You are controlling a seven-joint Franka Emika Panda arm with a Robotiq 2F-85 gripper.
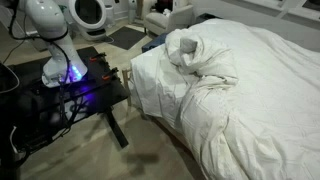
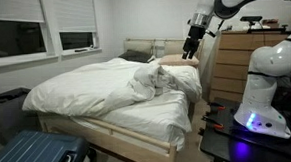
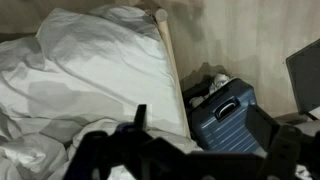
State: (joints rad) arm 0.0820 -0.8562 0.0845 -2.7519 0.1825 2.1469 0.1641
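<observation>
My gripper [image 2: 194, 46] hangs high in the air over the foot end of a bed, away from the tan pillow [image 2: 181, 61], and touches nothing. In the wrist view the gripper [image 3: 196, 110] is open, its two dark fingers spread wide with nothing between them. Far below it lie the white duvet [image 3: 90, 70] and a blue hard-shell suitcase [image 3: 222, 112] on the floor beside the wooden bed rail [image 3: 170, 70]. The duvet [image 2: 96, 89] is rumpled, with a bunched heap [image 2: 158, 80] near the middle, seen too as the heap [image 1: 190, 50]. The gripper is out of sight in the exterior view that shows the robot's base.
The robot base [image 1: 55, 25] stands on a black stand [image 1: 75, 90] lit blue, beside the bed's foot corner. A wooden dresser [image 2: 235, 61] stands next to the headboard [image 2: 144, 46]. Windows [image 2: 43, 31] line the far wall. The suitcase [image 2: 39, 157] lies by the bed's foot.
</observation>
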